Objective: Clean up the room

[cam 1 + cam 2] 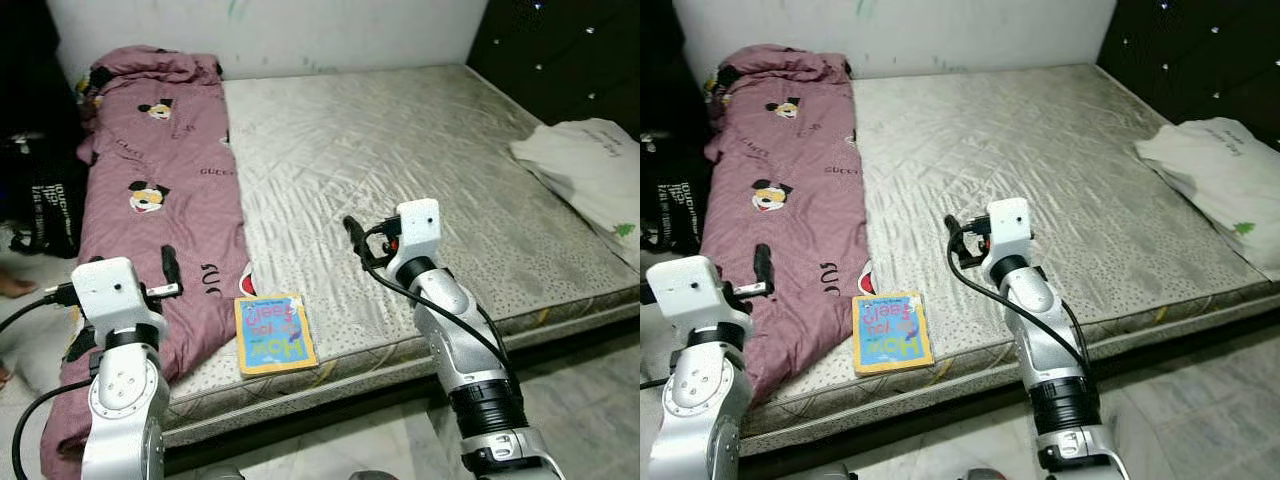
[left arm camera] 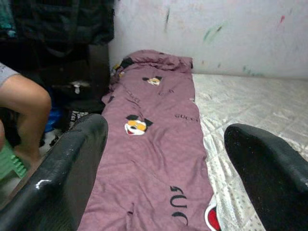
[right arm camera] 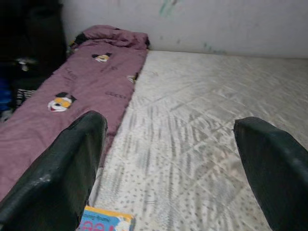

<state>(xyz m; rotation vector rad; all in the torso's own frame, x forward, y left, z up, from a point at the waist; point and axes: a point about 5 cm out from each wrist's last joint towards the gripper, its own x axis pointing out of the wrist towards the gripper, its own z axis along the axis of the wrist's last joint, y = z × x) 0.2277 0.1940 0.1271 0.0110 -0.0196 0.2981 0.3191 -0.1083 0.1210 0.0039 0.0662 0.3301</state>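
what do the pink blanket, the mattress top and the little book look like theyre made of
Pink blanket: soft woven fabric, probably cotton or polyester, matte; it wrinkles and bunches, with printed cartoon heads. Mattress top: quilted textile with a slight sheen; stitched lines and a glossy grey surface. Book: paper or card with a glossy printed cover; flat, stiff edges.

The head's stereo pair looks forward and down at the mattress (image 1: 400, 170). Both wrist views look low along it — sharing the purple blanket (image 2: 154, 144).
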